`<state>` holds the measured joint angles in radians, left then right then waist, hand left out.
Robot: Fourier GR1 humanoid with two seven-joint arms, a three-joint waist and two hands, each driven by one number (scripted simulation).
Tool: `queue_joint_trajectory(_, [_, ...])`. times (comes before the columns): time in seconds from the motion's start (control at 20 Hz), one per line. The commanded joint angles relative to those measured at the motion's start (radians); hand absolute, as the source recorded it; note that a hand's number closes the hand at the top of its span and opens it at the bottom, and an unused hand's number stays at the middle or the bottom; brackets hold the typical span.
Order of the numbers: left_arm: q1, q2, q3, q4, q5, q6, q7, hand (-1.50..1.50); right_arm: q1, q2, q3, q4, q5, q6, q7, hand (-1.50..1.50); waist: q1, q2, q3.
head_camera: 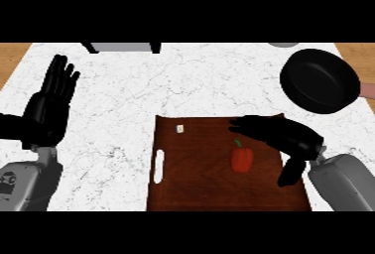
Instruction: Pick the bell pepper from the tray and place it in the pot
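Head view: 1 pepper (pixel 242 158), 1 pot (pixel 320 80)

readable text: none
brands/numbers: none legible
tray (pixel 212 193): a small white tag-like mark (pixel 180 129) near the top left corner, too small to tell if it carries writing
left forearm (pixel 22 183): dark marking (pixel 7 181) on the grey casing, shape only, not readable
pot (pixel 320 80): plain black, no label
tabletop (pixel 183 84): marble veining only, no signs
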<state>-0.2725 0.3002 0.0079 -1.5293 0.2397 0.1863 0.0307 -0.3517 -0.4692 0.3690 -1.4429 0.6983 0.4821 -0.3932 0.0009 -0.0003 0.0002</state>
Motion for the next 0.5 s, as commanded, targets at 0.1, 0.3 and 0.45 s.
queue_joint_trajectory(0.1, [-0.004,-0.005,0.047,0.045,0.001,-0.056,-0.041,0.00,0.108,0.048,0.018,-0.044,0.122,-0.075,0.027,-1.50,-0.005,0.000,0.000])
queue_joint_trajectory(0.3, [-0.006,-0.072,0.000,0.073,-0.061,-0.016,-0.070,0.00,0.082,0.113,0.039,0.069,0.209,-0.128,0.045,-1.50,-0.002,0.001,0.000])
queue_joint_trajectory(0.45, [-0.018,-0.022,0.070,0.019,-0.009,-0.073,0.007,0.00,-0.027,0.166,-0.019,0.154,0.209,-0.068,0.035,-1.50,0.003,0.001,0.000])
